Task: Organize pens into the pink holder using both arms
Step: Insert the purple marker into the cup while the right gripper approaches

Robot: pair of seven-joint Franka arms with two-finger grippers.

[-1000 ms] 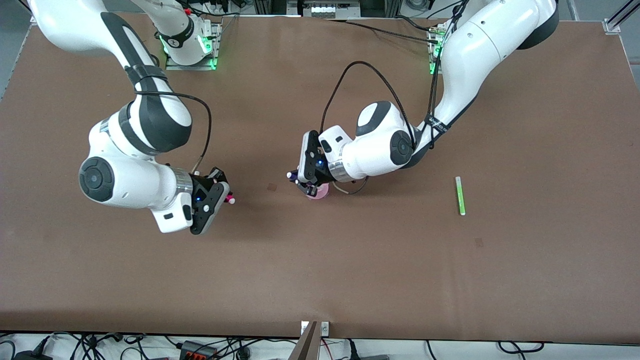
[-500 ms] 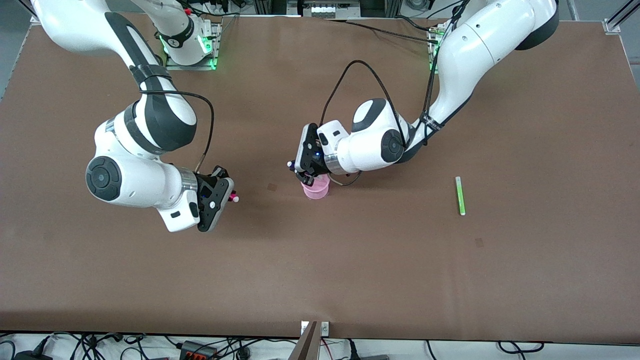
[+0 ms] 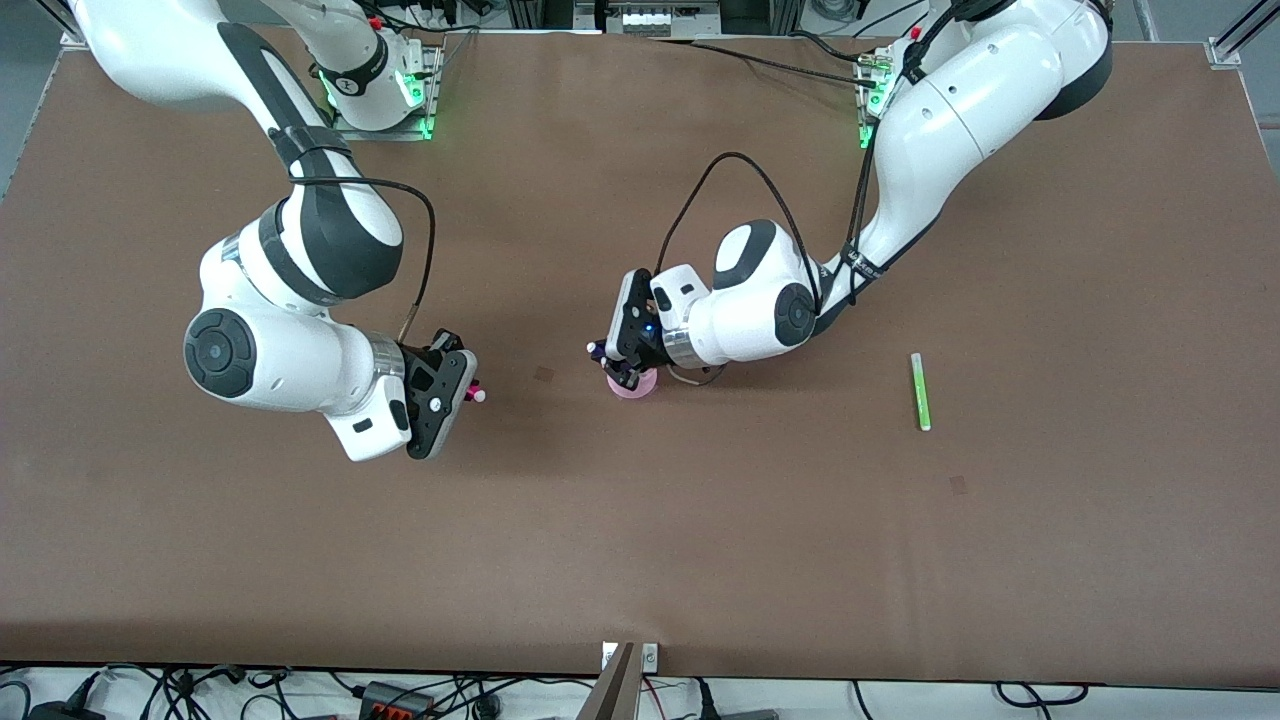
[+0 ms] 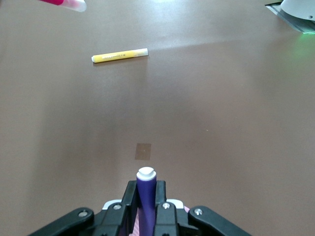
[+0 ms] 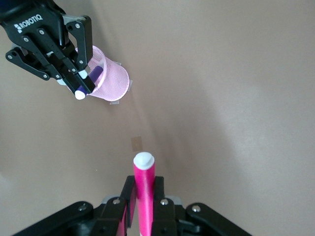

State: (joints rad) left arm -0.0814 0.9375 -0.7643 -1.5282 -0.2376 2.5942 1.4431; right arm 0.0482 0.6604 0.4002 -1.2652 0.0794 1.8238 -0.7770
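Observation:
The pink holder point(image 3: 638, 387) stands mid-table; it also shows in the right wrist view point(image 5: 109, 81). My left gripper point(image 3: 622, 368) is right over it, shut on the purple pen point(image 4: 146, 196), whose lower end dips into the holder's mouth point(image 5: 93, 76). My right gripper point(image 3: 462, 392) is shut on the magenta pen point(image 5: 144, 189) above the table, toward the right arm's end from the holder. The green pen point(image 3: 920, 391) lies toward the left arm's end. The yellow pen point(image 4: 119, 55) lies on the table in the left wrist view; the right arm hides it in the front view.
A small dark patch point(image 3: 543, 374) marks the brown table point(image 3: 700, 540) between the two grippers. The arm bases with green lights point(image 3: 380, 95) stand along the table edge farthest from the front camera.
My left gripper lifted with the purple pen, uncovering the holder, then came back down over it. My right gripper shifted a little toward the holder with the magenta pen.

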